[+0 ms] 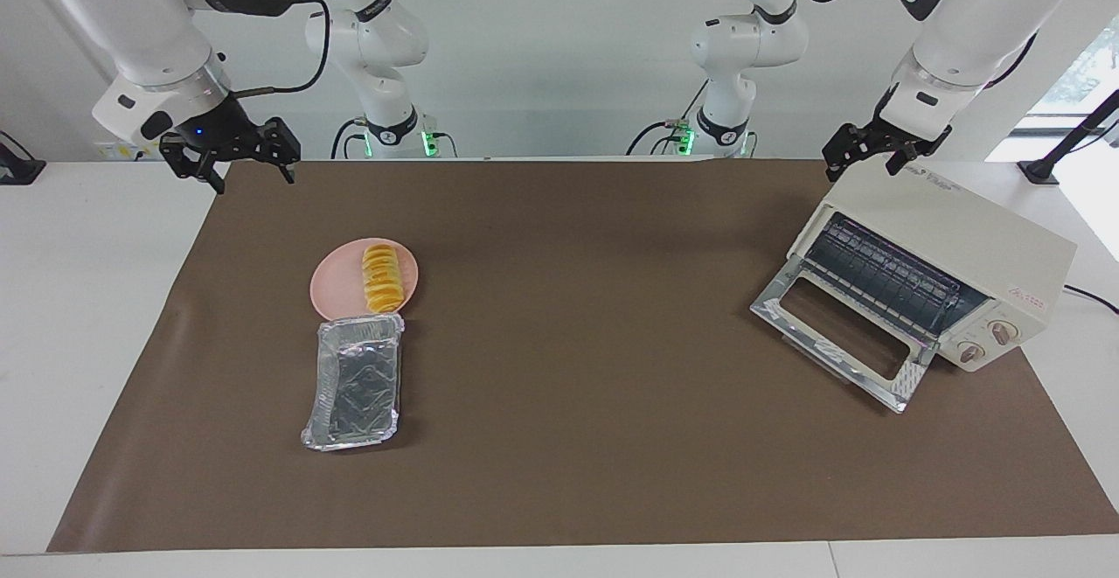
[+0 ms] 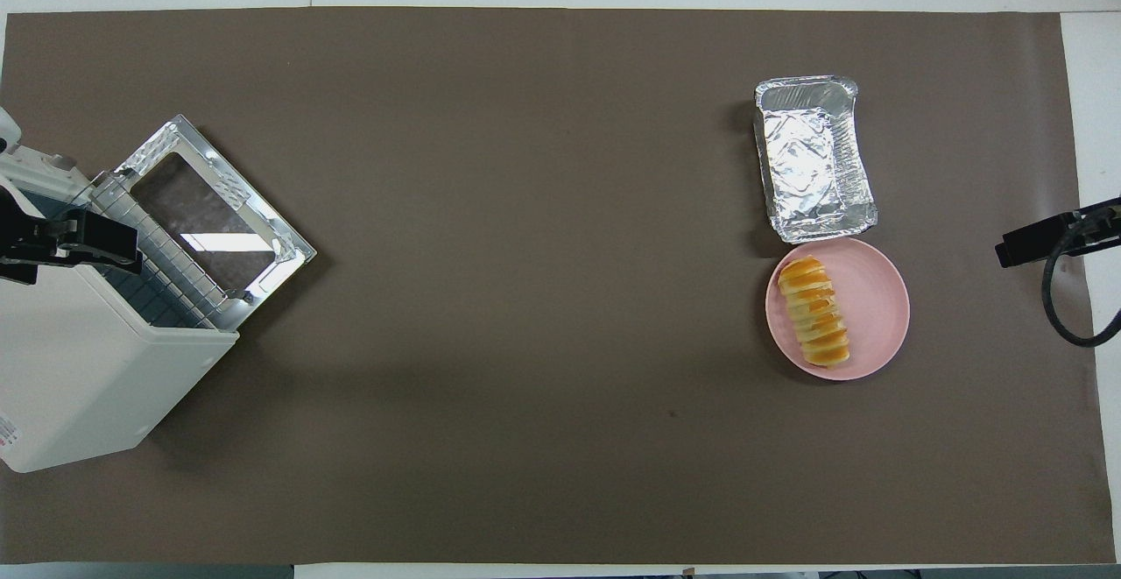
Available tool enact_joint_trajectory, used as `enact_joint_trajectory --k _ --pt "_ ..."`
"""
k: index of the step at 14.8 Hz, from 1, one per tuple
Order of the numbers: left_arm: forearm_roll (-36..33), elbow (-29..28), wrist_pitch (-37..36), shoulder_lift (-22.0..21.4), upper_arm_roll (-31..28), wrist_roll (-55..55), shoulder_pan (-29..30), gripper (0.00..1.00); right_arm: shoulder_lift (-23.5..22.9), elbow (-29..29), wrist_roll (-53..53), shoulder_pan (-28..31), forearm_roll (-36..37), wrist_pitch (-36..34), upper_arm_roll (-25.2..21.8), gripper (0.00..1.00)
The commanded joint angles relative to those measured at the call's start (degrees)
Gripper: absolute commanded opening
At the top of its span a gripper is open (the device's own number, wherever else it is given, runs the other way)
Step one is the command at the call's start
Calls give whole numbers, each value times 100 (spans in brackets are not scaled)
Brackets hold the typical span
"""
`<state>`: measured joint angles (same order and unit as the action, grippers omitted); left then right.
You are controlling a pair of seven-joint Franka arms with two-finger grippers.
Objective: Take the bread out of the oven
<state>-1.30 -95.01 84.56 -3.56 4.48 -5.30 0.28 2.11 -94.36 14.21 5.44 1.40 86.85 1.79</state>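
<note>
A: Golden-yellow item, one: the bread [image 1: 383,279], ridged loaf, lying on the pink plate [image 1: 337,288] toward the right arm's end of the table. Touching the plate's rim on the side away from the robots: foil tray [image 1: 354,383], nothing in it.

B: Cream-white item?

A: The oven [image 1: 979,250], toward the left arm's end. Glass door [image 1: 844,333] dropped fully open, wire rack [image 1: 883,274] bare as far as both views show. Two knobs [image 1: 988,344] on the front panel.

B: Grippers?

A: Left gripper [image 1: 872,150]: raised over the oven's open front, fingers spread, holding nothing. Right gripper [image 1: 229,155]: raised over the mat's edge at its own end, well apart from the plate, fingers spread, holding nothing.

B: Step in hand, then?

A: By my reading, the removal itself looks complete: loaf out of the oven and set down, both arms clear of it. What I judge to be in hand is the close-out, arms parked or parking.

B: Anything the next move calls for?

A: Little. If tidying is wanted, the left gripper is placed for it; it would need to come down in front of the oven, get under the door's free edge and swing it up without shoving the oven along the brown mat [image 1: 577,473]. The right arm need only wait, keeping off the plate so the bread is not nudged.
</note>
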Motion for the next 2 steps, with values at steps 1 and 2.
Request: enact_joint_trajectory --k 1,2 --pt "42 -18 -89 -48 -17 -24 7 100 62 -56 99 107 54 -2 85 100" --pt "42 -18 -89 -48 -17 -24 7 100 62 -47 99 107 45 -2 85 100"
